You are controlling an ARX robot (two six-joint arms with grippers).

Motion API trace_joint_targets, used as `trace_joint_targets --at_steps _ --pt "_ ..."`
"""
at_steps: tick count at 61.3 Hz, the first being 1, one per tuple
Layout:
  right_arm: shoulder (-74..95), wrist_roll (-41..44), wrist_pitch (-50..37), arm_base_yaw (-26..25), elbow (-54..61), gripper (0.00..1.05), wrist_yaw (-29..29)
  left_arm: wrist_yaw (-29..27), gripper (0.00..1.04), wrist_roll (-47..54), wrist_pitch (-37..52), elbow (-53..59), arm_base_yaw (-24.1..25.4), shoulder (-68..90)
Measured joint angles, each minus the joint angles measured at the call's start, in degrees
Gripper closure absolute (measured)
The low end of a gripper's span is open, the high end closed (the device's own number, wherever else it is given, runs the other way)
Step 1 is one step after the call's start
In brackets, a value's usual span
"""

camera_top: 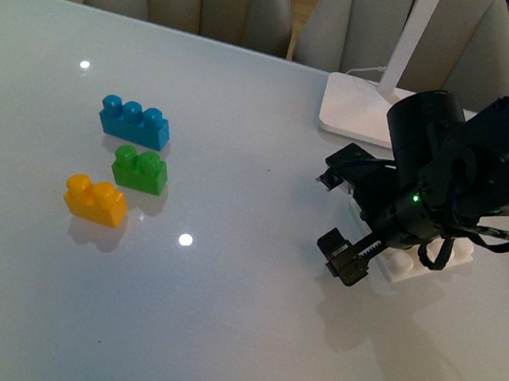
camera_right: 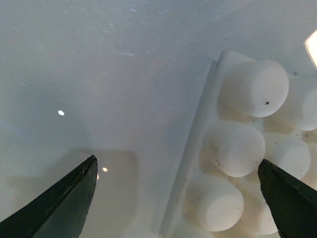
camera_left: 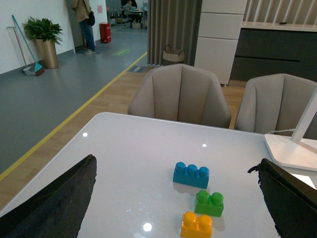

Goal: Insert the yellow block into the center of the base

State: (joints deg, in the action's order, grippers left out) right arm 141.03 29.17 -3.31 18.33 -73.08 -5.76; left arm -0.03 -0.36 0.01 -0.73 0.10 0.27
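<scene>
On the left half of the white table (camera_top: 213,338), three bricks stood in a short row running from far to near. The blue brick (camera_top: 134,121), three studs long, was farthest. The green brick (camera_top: 140,170) sat just beside it on the near side. The yellow block (camera_top: 95,200) was nearest and furthest left, upright with its two studs up, close to the green brick's near corner; whether the two touched could not be told. Nothing gripped the yellow block, and it lay well apart from the base.

The left gripper (camera_left: 176,162) showed only in its own wrist view. Its two dark fingers (camera_left: 59,198) were spread wide with nothing between them, held above the table on the near side of the bricks, with the yellow block (camera_left: 196,225) closest to the camera, then the green brick (camera_left: 209,204) and the blue brick (camera_left: 191,175).

Further right, the right gripper (camera_top: 338,220) hung low over the table with its jaws parted and empty. The base (camera_top: 406,266) lay flat just to its right, mostly hidden under the black arm. In the right wrist view the base (camera_right: 237,148) filled one side, its round white studs bare, while the right gripper (camera_right: 176,161) straddled its edge without touching it.

Beyond the arm, at the far right, stood the smooth white lamp foot (camera_top: 357,110).
</scene>
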Motion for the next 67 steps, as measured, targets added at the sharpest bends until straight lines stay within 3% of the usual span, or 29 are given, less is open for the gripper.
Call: trace_joint_targets --at_steps 13,33,67 --pt "1.1 -3.8 0.3 3.6 -0.3 0.09 5.0 0.0 0.07 0.0 0.0 0.0 0.0 0.0" --pt "2.0 -5.3 0.1 7.5 -2.0 0.09 6.3 0.0 0.07 0.0 0.0 0.0 0.0 0.0" --pt "4.9 11.6 1.0 14.0 -6.8 0.09 14.7 0.0 0.07 0.0 0.0 0.0 0.0 0.0"
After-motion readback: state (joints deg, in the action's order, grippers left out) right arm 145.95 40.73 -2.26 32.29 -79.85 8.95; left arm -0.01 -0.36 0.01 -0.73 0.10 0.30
